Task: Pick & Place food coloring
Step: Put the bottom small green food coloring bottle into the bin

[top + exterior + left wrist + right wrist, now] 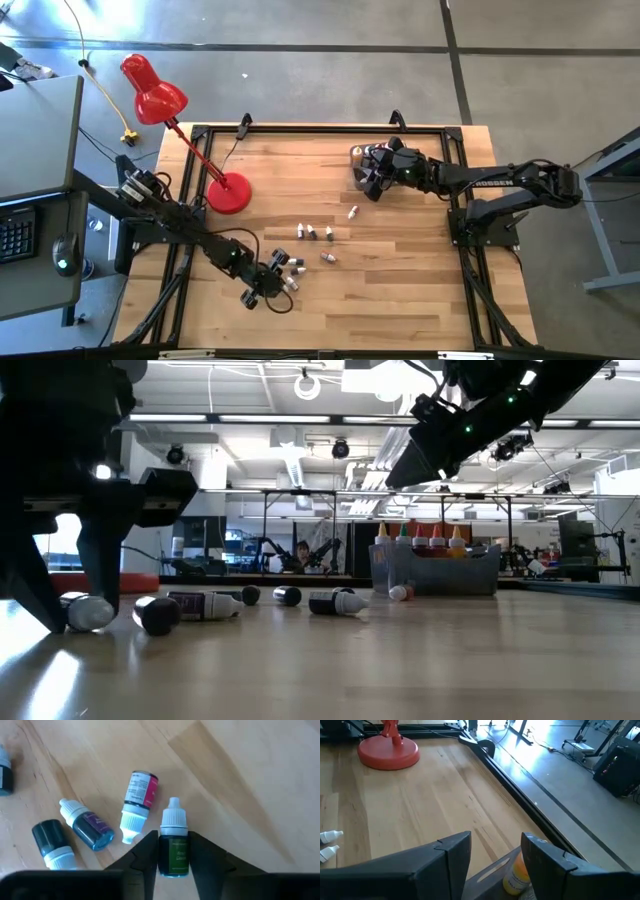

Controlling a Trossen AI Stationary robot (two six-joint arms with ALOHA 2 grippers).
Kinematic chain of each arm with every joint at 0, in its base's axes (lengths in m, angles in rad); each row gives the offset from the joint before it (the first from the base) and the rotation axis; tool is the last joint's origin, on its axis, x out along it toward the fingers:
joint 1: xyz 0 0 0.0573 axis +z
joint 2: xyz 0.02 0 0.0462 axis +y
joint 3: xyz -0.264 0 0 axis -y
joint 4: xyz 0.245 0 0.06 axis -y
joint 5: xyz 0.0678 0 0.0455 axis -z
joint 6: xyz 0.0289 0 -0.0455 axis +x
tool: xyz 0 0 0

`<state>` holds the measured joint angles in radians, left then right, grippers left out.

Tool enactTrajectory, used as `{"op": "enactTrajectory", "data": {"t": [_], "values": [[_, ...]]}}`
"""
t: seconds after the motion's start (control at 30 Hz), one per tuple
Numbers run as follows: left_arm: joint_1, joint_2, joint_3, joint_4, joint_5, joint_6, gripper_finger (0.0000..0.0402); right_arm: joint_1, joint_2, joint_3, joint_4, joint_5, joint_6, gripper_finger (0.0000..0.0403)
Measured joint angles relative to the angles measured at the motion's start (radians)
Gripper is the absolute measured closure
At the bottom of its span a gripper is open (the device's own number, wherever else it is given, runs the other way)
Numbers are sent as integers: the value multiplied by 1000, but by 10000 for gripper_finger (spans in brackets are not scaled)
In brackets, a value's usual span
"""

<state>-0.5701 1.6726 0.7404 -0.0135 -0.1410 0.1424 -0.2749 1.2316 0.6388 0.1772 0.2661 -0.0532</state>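
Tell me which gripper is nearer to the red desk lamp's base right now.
Left. The left gripper sits just below and to the right of the red lamp base in the high view, among the small bottles. The right gripper hovers farther off, across the table over the grey tub.

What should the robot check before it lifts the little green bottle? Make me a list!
1. Green bottle sits between the left gripper's fingers: ok.
2. Fingers squeezed tight on it: cannot tell; they sit right at its sides, but a firm hold does not show.
3. Neighbours clear of the lift: ok; the pink-label bottle and the purple-label bottle lie beside it, not touching it.
4. Grey tub ready: ok; it stands upright across the table with tall bottles in it.
5. Right gripper out of the way: ok; it hovers over the tub, fingers open and holding nothing.
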Motion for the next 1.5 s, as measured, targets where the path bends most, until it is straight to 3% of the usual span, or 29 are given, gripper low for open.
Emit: {"op": "enactTrajectory", "data": {"t": [0.2, 0.43, 0.6, 0.73, 0.83, 1.07, 1.17, 1.3, 1.5], "values": [[0, 6, 35, -14, -35, -39, 335, 0, 0, 0, 9, -7, 34, 235], [17, 7, 183, -141, -321, 35, 326, 1, -8, 0, 18, -7, 30, 236], [108, 6, 299, -259, -415, 133, 325, 1, -51, 0, -90, -10, 53, 235], [246, 5, 384, -254, -458, 195, 324, 1, -132, 0, -226, -8, 63, 235], [392, 5, 425, -145, -371, 214, 324, 1, -204, 0, -360, 10, 129, 235], [708, 84, 470, 257, 72, 152, 324, 1, -359, 1, -861, 147, 513, 235], [796, 158, 527, 275, 230, 90, 324, 1, -380, 1, -1006, 184, 669, 236], [840, 285, 618, 273, 258, 54, 323, 1, -381, 1, -1056, 262, 724, 236], [840, 435, 757, 197, 217, 58, 307, 1, -378, 1, -991, 286, 649, 236]]}}
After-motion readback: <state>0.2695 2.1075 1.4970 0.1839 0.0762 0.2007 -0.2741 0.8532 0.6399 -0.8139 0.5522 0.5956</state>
